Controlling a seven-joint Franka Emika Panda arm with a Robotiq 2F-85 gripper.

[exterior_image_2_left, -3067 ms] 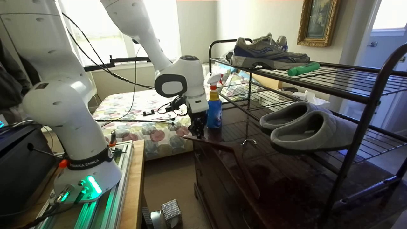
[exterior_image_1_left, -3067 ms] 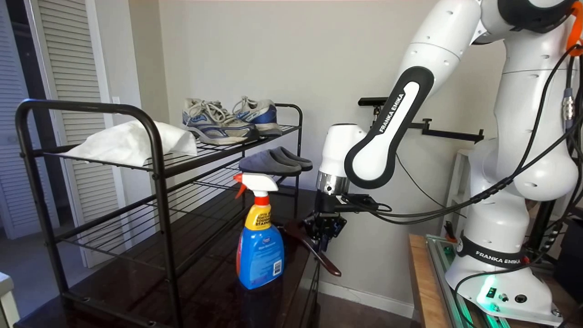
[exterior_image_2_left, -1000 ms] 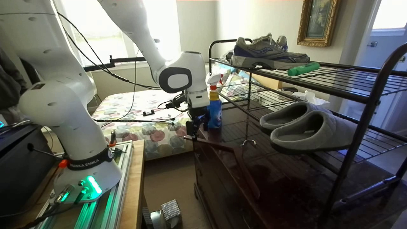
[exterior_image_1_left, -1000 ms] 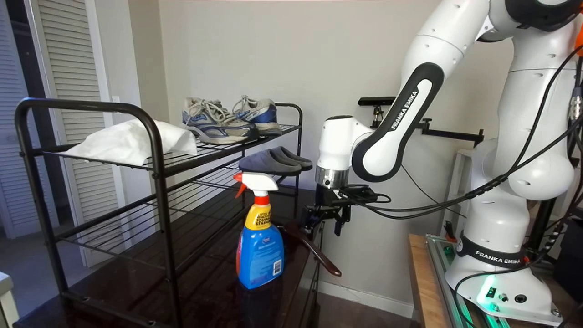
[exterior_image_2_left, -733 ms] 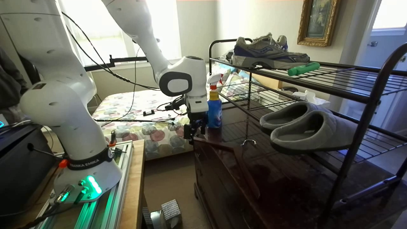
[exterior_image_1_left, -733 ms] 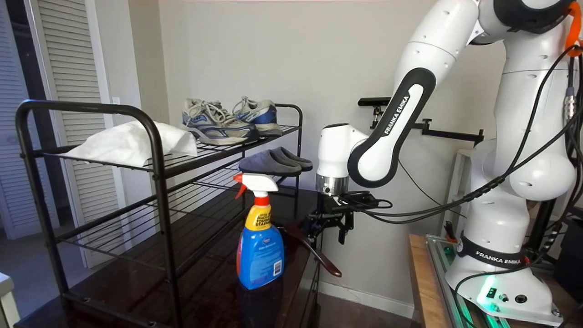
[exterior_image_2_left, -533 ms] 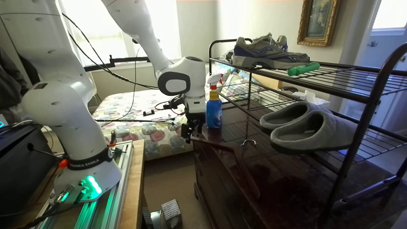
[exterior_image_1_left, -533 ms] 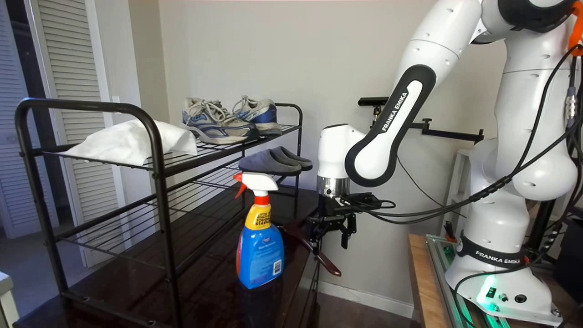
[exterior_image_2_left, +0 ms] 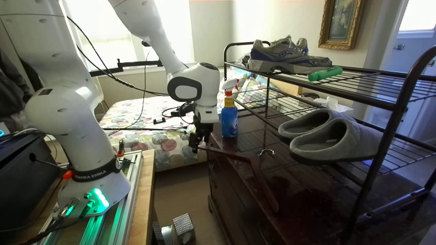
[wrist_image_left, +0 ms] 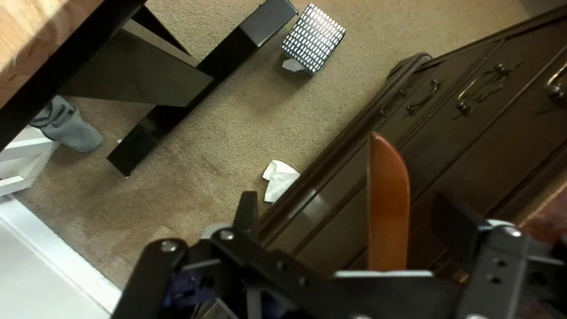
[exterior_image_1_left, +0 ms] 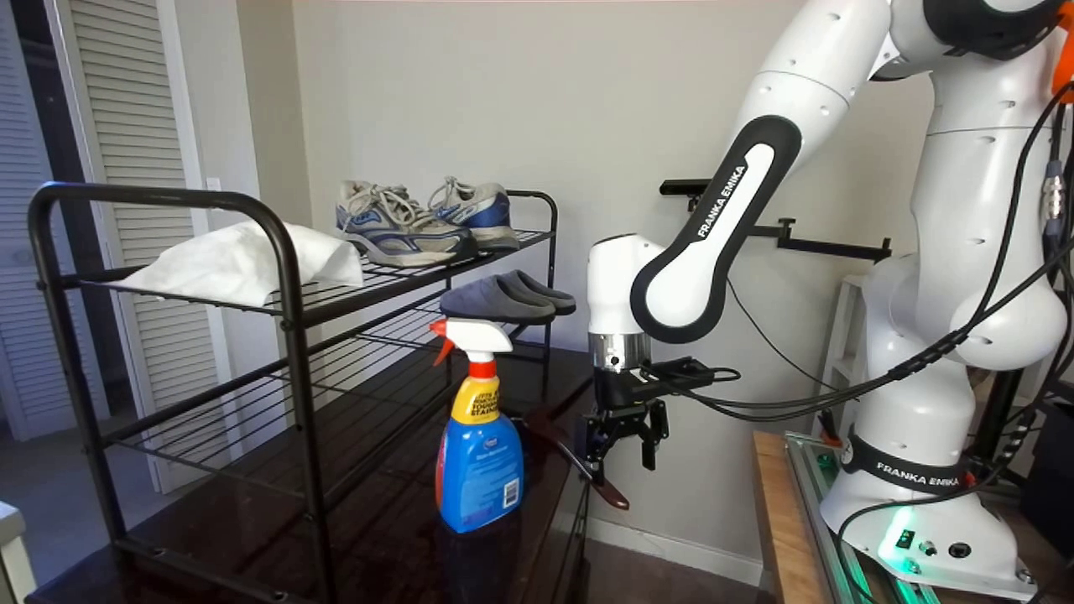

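My gripper (wrist_image_left: 352,217) points downward and stands open. In the wrist view the rounded end of a reddish-brown wooden hanger (wrist_image_left: 390,208) shows between the fingers (wrist_image_left: 248,210), with a gap on either side and closer to the right-hand one. The hanger (exterior_image_2_left: 233,155) lies on the dark dresser, one arm jutting past its edge towards the robot; its metal hook (exterior_image_2_left: 267,151) rests on the dresser top. In an exterior view one finger of the gripper (exterior_image_1_left: 622,460) covers part of the hanger (exterior_image_1_left: 558,436). A blue spray bottle (exterior_image_1_left: 480,470) with a red and white trigger stands upright nearby.
A black wire rack (exterior_image_1_left: 294,369) on the dresser (exterior_image_2_left: 235,190) bears sneakers (exterior_image_2_left: 286,58), grey slippers (exterior_image_2_left: 335,137), a white cloth (exterior_image_1_left: 243,260) and a green tube (exterior_image_2_left: 325,74). A patterned box (wrist_image_left: 313,39) and white paper (wrist_image_left: 280,180) lie on the carpet.
The gripper has turned since the oldest frames. Over the last second it has come down and shifted towards the hanger's free end. Hanger and bottle have stayed in place.
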